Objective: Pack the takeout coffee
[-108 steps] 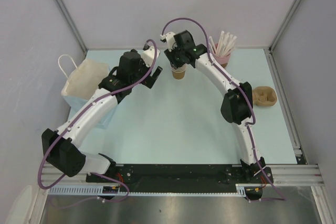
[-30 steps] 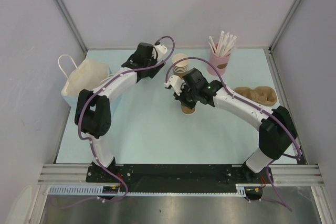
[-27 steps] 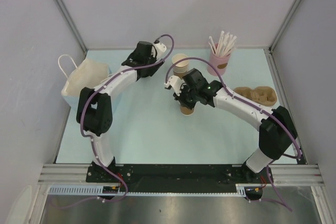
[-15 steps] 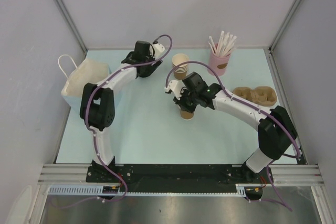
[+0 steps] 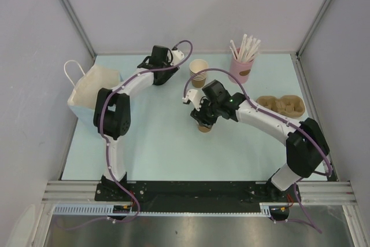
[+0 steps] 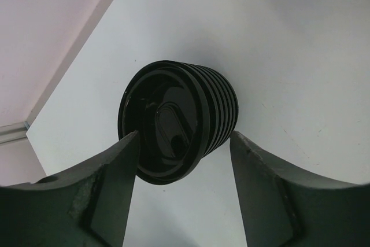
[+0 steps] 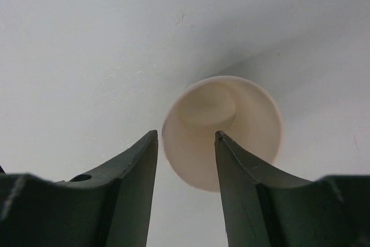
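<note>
Right arm has swung away from the stack of lidless cups [image 5: 198, 72] and brought one cup out to mid-surface, while my left arm has stretched up to the back edge, just left of centre. Right pincer [image 7: 186, 136] is letting go now: fingers parted, nothing gripped, and the takeout cup [image 7: 231, 125] stands upright just below them, cream inside, no lid on it. Left pincer [image 6: 185, 137] straddles the black lids [image 6: 173, 122], fairly wide, one finger right at the rim and the other apart, so not clamped. I'd call this early going: the cup is separated and set down, a lid is yet to be picked and pressed on, and then the cup has to go into the paper bag [image 5: 92, 88] at the left edge, well apart from it. Cardboard carrier [image 5: 283, 106] sits at the right, pink cup of white sticks [image 5: 241, 65] at the back. Surface [image 5: 162, 154] is pale blue and matte; plain grey-white walls box it in on three sides, with a metal rail along the near edge.
</note>
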Tool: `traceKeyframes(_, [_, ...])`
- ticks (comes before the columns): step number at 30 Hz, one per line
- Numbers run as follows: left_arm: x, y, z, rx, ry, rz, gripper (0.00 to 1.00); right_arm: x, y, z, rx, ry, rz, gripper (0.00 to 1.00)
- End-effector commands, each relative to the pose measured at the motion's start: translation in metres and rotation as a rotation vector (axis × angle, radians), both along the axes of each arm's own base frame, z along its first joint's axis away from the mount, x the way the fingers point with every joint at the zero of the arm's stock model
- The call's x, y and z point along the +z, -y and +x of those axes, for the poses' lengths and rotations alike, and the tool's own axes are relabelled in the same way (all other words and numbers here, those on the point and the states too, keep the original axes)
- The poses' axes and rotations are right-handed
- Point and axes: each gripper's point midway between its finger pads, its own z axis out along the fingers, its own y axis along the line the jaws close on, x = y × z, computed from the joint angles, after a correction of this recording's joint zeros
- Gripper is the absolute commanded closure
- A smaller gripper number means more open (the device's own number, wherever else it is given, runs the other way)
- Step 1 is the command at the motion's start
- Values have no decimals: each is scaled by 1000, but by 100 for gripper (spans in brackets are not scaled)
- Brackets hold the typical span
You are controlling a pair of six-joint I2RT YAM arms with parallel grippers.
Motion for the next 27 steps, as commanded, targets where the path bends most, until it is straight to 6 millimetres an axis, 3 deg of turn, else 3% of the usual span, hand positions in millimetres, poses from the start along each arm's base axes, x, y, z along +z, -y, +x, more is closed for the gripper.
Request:
traceKeyframes(1, [12, 6, 7, -23, 20, -10, 34, 36, 0, 6, 3, 87, 79, 50])
traceKeyframes(6, [5, 2, 7, -14, 3, 1, 38, 49, 7, 8, -9, 104, 113, 49])
traceKeyframes(13, [4, -1, 12, 6, -1, -2, 59, 57, 13, 12, -26, 118, 133, 48])
traceKeyframes(27, [57, -4, 15, 47, 72, -36, 90, 59, 16, 15, -39, 125, 141, 48])
